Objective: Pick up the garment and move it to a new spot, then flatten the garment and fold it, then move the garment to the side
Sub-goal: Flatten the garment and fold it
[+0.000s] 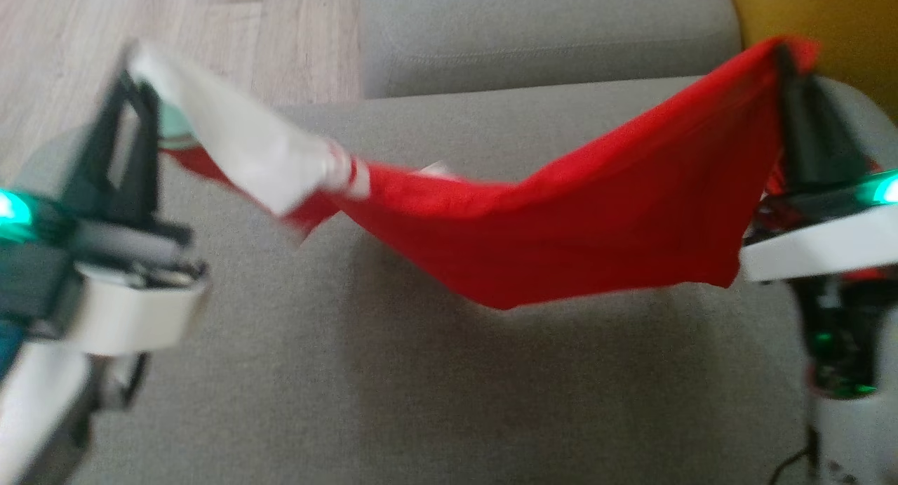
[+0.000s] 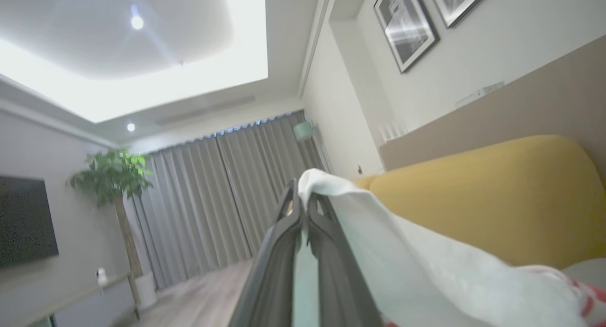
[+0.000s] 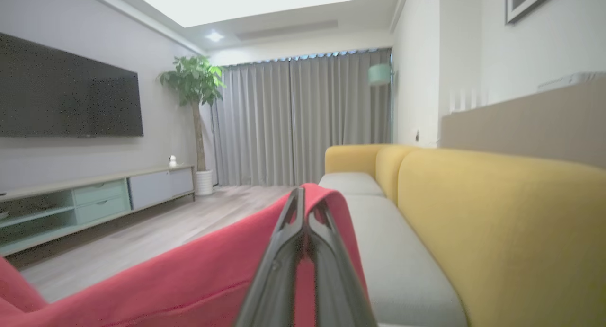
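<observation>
I have the garment (image 1: 561, 218) strung in the air over the grey seat cushion (image 1: 351, 387). It sags in the middle, and the low fold looks clear of the cushion. The left gripper (image 1: 137, 85) pinches the white end and the right gripper (image 1: 789, 60) pinches the red end. Both finger pairs are pressed together on cloth, with fabric draped over the tips in both wrist views. The yellow backrest (image 3: 497, 213) is on my right and the wood floor (image 1: 210, 36) is far left. Head view is blurry.
</observation>
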{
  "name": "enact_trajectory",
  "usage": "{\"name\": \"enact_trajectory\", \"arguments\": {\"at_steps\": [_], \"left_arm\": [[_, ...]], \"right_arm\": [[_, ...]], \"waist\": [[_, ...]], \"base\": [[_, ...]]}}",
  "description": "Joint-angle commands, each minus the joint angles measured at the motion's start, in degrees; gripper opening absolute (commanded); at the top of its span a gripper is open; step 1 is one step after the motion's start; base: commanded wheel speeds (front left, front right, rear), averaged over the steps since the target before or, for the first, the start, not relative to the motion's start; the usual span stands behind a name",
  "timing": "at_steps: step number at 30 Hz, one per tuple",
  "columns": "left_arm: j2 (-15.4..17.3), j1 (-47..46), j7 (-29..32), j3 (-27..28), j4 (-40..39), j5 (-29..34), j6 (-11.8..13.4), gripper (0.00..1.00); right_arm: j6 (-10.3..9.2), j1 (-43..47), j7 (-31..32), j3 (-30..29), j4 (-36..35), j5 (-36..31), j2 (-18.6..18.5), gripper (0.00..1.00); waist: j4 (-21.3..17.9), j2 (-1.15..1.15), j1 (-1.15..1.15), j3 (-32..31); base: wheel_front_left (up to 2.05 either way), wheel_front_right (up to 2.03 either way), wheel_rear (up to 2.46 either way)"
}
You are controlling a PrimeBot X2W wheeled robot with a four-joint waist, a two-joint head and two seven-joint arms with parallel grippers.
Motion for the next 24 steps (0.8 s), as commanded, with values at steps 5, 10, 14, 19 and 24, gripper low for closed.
{"name": "enact_trajectory", "arguments": {"at_steps": [5, 10, 14, 19, 24], "left_arm": [[6.9, -11.2, 5.3, 6.1, -7.5, 2.1, -1.4, 0.0], [9.4, -17.9, 9.2, 7.5, -8.7, 2.4, -4.1, 0.0], [8.7, -22.0, 10.9, 6.4, -6.7, 1.2, -6.9, 0.0], [6.2, -27.8, 11.9, 4.3, 0.9, -0.4, -11.4, 0.0], [2.1, -38.2, 9.4, 2.6, 12.6, 1.2, -16.0, 0.0]], "right_arm": [[0.21, -3.5, 4.4, -0.9, -12.1, 0.7, -1.9, 0.0], [0.21, -5.5, 8.7, -2.8, -19.6, 1.0, -2.7, 0.0], [0.21, -7.1, 11.7, -4.6, -19.6, 2.7, -2.4, 0.0], [0.21, -12.7, 13.7, -4.4, -12.0, 4.8, -2.3, 0.0], [0.21, -26.1, 12.2, -4.0, 3.3, 6.5, -1.4, 0.0]], "waist": [[-1.1, 0.0, 0.01, -1.1], [-2.1, 0.0, 0.01, -0.6], [-2.3, 0.0, 0.01, 1.7], [-2.4, 0.0, 0.01, 8.3], [-2.7, 0.0, 0.01, 15.4]], "base": [[0.0, 0.0, 0.0], [0.0, 0.0, 0.0], [0.0, 0.0, 0.0], [0.0, 0.0, 0.0], [0.0, 0.0, 0.0]]}}
